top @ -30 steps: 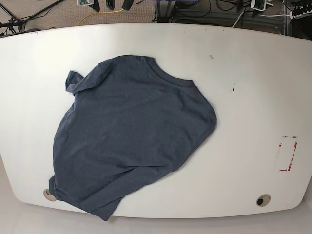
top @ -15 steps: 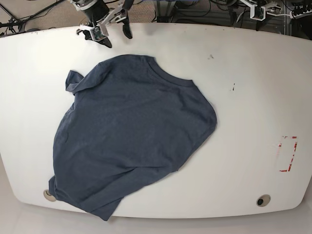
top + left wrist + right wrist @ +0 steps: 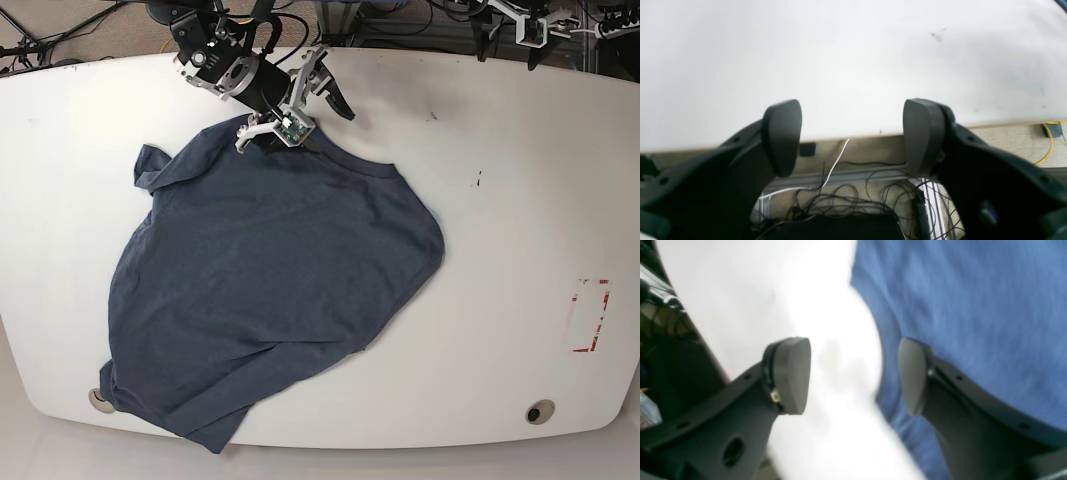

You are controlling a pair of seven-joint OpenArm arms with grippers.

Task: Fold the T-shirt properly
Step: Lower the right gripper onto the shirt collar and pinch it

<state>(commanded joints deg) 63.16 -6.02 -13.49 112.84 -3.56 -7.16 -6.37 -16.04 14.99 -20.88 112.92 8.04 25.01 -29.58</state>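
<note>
The T-shirt [image 3: 270, 280] lies crumpled on the white table [image 3: 520, 200], plain slate-blue side up, with its neck toward the far edge and its hem hanging over the near left edge. My right gripper [image 3: 300, 118] hovers open over the collar. The blurred right wrist view shows the collar's edge running between the gripper's [image 3: 851, 373] spread fingers, with blue T-shirt cloth [image 3: 973, 306] under the right one. My left gripper [image 3: 853, 133] is open and empty over the table's far edge [image 3: 840, 50]. In the base view the left gripper [image 3: 508, 42] sits at the top right.
A red rectangular marking [image 3: 592, 315] is on the table's right side, and a round hole [image 3: 541, 411] sits near the front right corner. Small dark marks [image 3: 478, 181] dot the surface. Cables [image 3: 840, 196] and rails lie below the far edge.
My right arm has swung in from the far edge to the shirt's collar, still open. The left arm has shifted only slightly at the top right. The shirt has not moved.
</note>
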